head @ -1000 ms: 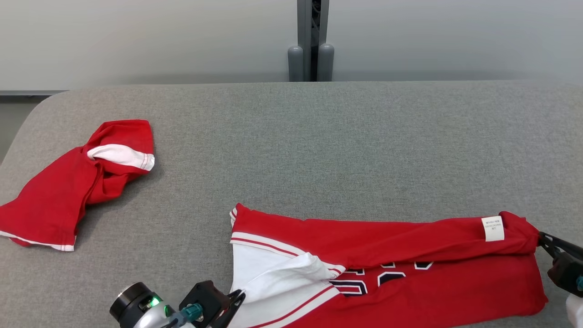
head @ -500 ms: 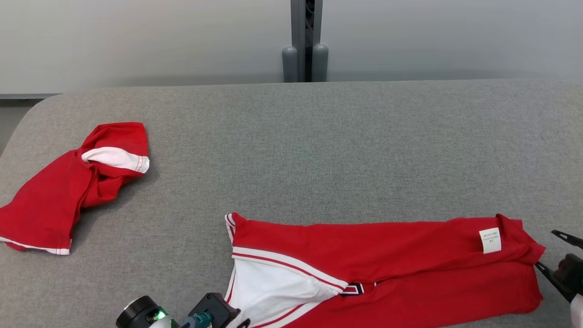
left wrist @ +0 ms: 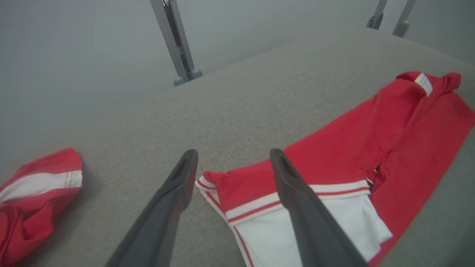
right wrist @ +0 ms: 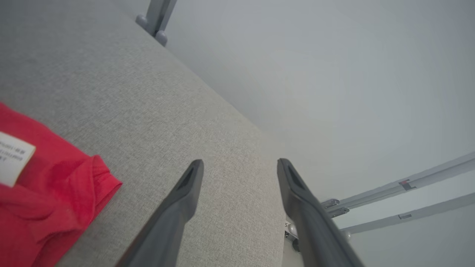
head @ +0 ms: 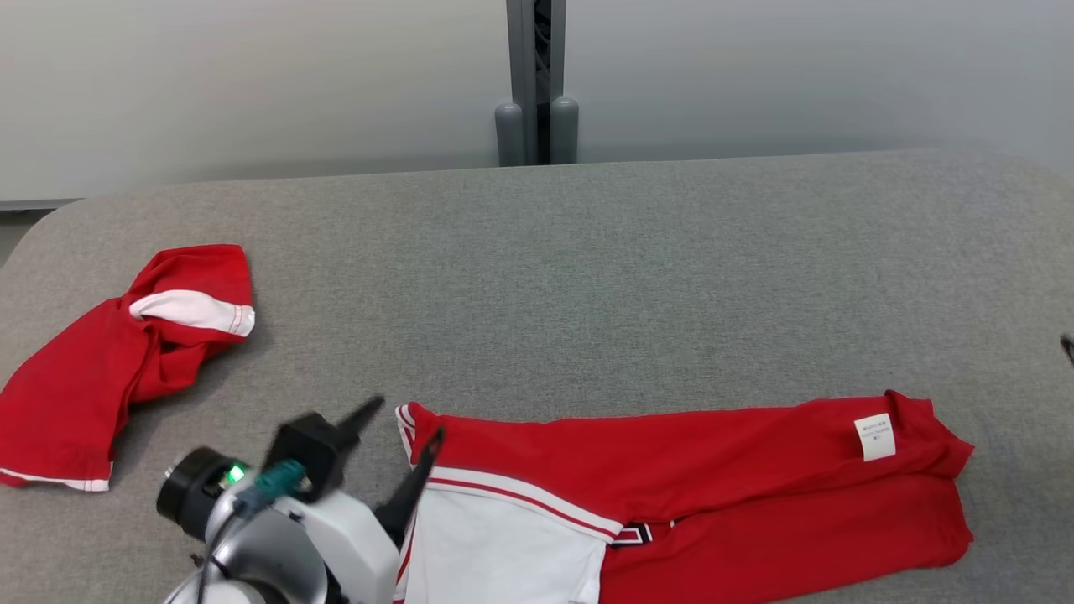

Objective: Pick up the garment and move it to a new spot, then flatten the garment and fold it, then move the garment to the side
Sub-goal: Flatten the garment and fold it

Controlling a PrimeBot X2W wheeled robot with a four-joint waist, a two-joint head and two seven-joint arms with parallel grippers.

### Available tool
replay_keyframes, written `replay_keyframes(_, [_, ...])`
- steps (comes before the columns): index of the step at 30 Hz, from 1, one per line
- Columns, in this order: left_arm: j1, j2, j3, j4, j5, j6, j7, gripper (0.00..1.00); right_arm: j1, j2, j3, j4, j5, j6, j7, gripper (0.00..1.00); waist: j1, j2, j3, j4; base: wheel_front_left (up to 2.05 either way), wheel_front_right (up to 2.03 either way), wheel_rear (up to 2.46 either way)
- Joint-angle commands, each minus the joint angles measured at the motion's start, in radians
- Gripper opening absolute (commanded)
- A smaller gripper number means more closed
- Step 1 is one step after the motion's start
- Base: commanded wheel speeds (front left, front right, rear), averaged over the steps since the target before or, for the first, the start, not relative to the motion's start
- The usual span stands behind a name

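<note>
both sets of fingers have let go of the garment point(head: 713, 453) since a second ago. the left fingers point(head: 415, 478), which were pinching its white edge at 6 o'clock, have come up to about 7 o'clock in the head view and stand spread wide, gripping nothing. the right fingers point(right wrist: 185, 193), which were clamped on the far end at 4 o'clock, have drawn back, so that a dark tip point(head: 1069, 347) pokes in at the 3 o'clock edge, clear of the cloth. in the right wrist view they are parted just as wide with nothing between them, over bare bench point(head: 587, 277), and the garment's end lies off at 8 o'clock. the raised white flap and most of the dark lettering seen before are covered, since the upper layer has settled flat. the head view itself has swung a little. the garment, red with a white panel and red-and-white stripes, lies folded lengthwise in a long band along the near edge of the bench, running from 6 o'clock to 4 o'clock. its white panel is at the left end and a white label point(head: 874, 436) is on the upper layer near the right end. in the left wrist view the striped corner of the garment shows between the two spread fingers; whether they touch it i cannot tell. a second red garment point(head: 101, 369) lies crumpled at 9 o'clock, well apart from the first. a grey post point(head: 534, 84) stands at 12 o'clock behind the bench.
</note>
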Motion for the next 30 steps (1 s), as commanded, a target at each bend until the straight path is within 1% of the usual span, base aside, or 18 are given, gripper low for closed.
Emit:
replay_keyframes(1, [-0.029,-0.03,0.034,0.01,-0.015,0.03,-0.056,1.0,-0.005,0.043,-0.08,-0.018,0.029,0.0,-0.007,1.0,0.0,0.0,0.0,-0.008,0.0,0.0,0.0])
replay_keyframes(4, [-0.067,-0.091,0.078,0.036,-0.022,0.064,-0.168,1.0,0.016,0.13,-0.245,-0.065,0.074,0.0,-0.012,1.0,0.0,0.0,-0.002,-0.019,0.0,0.0,0.0])
replay_keyframes(7, [-0.093,-0.149,0.112,0.082,-0.028,0.09,-0.285,1.0,0.063,0.223,-0.379,-0.172,0.093,0.0,-0.011,1.0,0.0,0.0,-0.003,-0.031,0.0,0.0,0.0])
replay_keyframes(8, [-0.101,-0.167,0.12,0.099,-0.031,0.095,-0.327,1.0,0.081,0.255,-0.413,-0.211,0.099,0.0,-0.01,1.0,0.0,0.0,-0.003,-0.035,0.0,0.0,0.0])
replay_keyframes(9, [-0.101,-0.167,0.12,0.099,-0.031,0.095,-0.327,1.0,0.081,0.255,-0.413,-0.211,0.099,0.0,-0.01,1.0,0.0,0.0,-0.003,-0.035,0.0,0.0,0.0])
replay_keyframes(11, [-0.108,-0.202,0.133,0.138,-0.04,0.1,-0.403,1.0,0.116,0.313,-0.475,-0.278,0.106,0.0,-0.011,1.0,0.0,0.0,-0.003,-0.043,0.0,0.0,0.0])
replay_keyframes(13, [-0.113,-0.235,0.152,0.184,-0.054,0.101,-0.478,1.0,0.145,0.375,-0.515,-0.333,0.117,0.0,-0.011,1.0,0.0,0.0,-0.002,-0.051,0.0,0.0,0.0])
replay_keyframes(15, [-0.113,-0.263,0.168,0.229,-0.069,0.1,-0.548,1.0,0.168,0.427,-0.534,-0.376,0.126,0.0,-0.011,1.0,0.0,0.0,-0.001,-0.06,0.0,0.0,0.0])
replay_keyframes(17, [-0.097,-0.305,0.197,0.268,-0.096,0.108,-0.592,1.0,0.19,0.465,-0.533,-0.408,0.134,0.0,-0.011,1.0,0.0,0.0,0.0,-0.068,0.0,0.0,0.0])
replay_keyframes(21, [-0.061,-0.344,0.233,0.328,-0.086,0.094,-0.623,1.0,0.223,0.534,-0.531,-0.45,0.153,0.0,-0.011,1.0,0.0,0.0,0.005,-0.082,0.0,0.0,0.0])
replay_keyframes(25, [-0.017,-0.376,0.305,0.307,-0.015,0.079,-0.624,1.0,0.256,0.587,-0.537,-0.451,0.166,0.0,-0.011,1.0,0.0,0.0,0.009,-0.088,0.0,0.0,0.0])
replay_keyframes(27, [0.013,-0.382,0.324,0.303,0.017,0.062,-0.624,1.0,0.269,0.611,-0.537,-0.444,0.168,0.0,-0.011,1.0,0.0,0.0,0.01,-0.088,0.0,0.0,0.0])
replay_keyframes(30, [0.039,-0.387,0.334,0.311,0.065,0.04,-0.624,1.0,0.287,0.62,-0.525,-0.434,0.15,0.0,-0.011,1.0,0.0,0.0,0.012,-0.086,0.0,0.0,0.0])
